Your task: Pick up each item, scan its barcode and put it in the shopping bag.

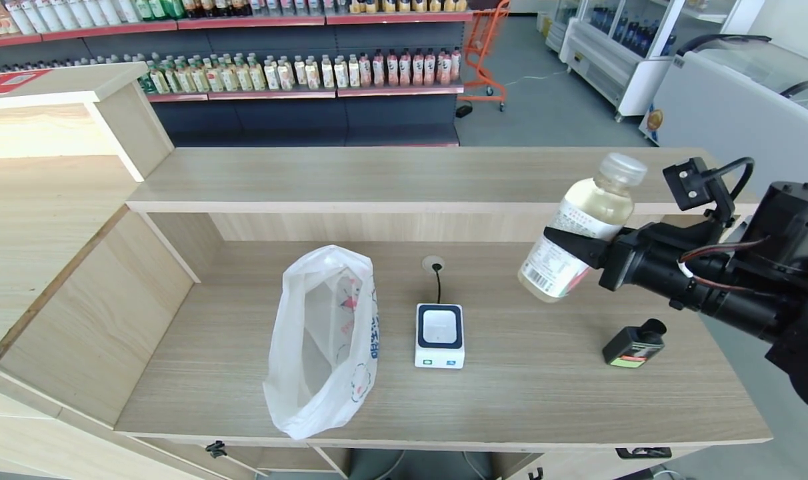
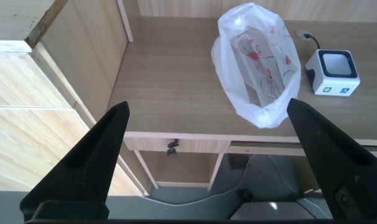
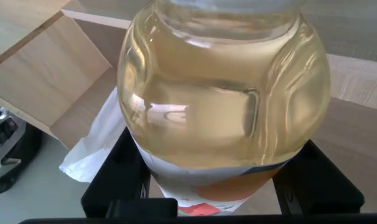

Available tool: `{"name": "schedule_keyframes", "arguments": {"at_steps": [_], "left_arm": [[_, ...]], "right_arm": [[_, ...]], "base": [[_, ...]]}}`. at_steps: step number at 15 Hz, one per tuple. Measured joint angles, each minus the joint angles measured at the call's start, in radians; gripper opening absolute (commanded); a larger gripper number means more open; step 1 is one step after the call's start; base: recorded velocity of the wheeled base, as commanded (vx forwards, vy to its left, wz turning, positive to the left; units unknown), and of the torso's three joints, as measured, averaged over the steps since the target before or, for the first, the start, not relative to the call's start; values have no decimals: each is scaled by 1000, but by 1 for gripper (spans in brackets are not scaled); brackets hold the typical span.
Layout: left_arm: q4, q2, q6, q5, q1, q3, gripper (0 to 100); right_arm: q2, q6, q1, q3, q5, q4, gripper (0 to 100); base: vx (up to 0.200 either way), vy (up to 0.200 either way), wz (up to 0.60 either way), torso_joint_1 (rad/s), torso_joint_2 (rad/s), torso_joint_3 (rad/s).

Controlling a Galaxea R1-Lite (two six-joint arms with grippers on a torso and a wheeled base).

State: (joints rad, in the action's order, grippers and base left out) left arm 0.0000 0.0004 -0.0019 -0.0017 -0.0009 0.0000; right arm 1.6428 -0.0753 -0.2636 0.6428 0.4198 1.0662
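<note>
The right arm extends in from the right. Its right gripper (image 1: 575, 245) is clamped round the middle of a clear plastic bottle of pale yellow drink (image 1: 596, 205), held tilted in the air to the right of the white square scanner (image 1: 439, 335). Its black fingers cover part of the label. The left gripper (image 2: 207, 109) is spread wide in front of the near left edge of the wooden counter (image 1: 544, 390), short of the white plastic shopping bag (image 1: 324, 340).

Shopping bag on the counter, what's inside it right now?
No item shows through the open mouth of the shopping bag, just its printed plastic walls. Its far end is crumpled, so that part is hidden.
</note>
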Motion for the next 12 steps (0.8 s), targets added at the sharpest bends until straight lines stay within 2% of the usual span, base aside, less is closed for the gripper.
{"name": "schedule_keyframes", "arguments": {"at_steps": [1,6,12], "left_arm": [[0,0,1,0,0,0,100],[0,0,3,0,0,0,100],[0,0,2,1,1,0,100]], "right_arm": [[-10,-1,1,-21,-8,-3,0],[-17,-1,0,-34,-5,7,0],[0,-5,2,-31,-9,3,0]], "base": [[0,200,0,-22,2,-2],[0,0,0,0,0,0],[-200,0,0,0,6,6]]}}
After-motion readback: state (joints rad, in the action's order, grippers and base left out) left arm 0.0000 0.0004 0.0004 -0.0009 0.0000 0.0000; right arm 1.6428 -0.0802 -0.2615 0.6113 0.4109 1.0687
